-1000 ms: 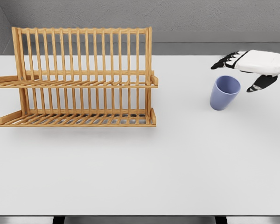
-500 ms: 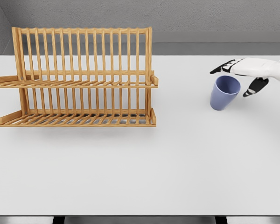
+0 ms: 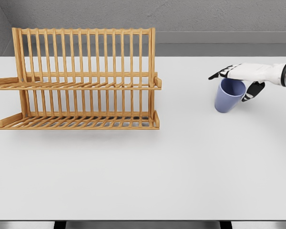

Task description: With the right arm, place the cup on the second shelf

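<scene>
While your right robot hand hovers spread over the blue cup near the table's right edge, it grips nothing.

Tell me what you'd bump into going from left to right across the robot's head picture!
wooden dish rack → blue cup → right hand, reaching in from the right edge over the cup's rim. All of it is above the white table.
</scene>
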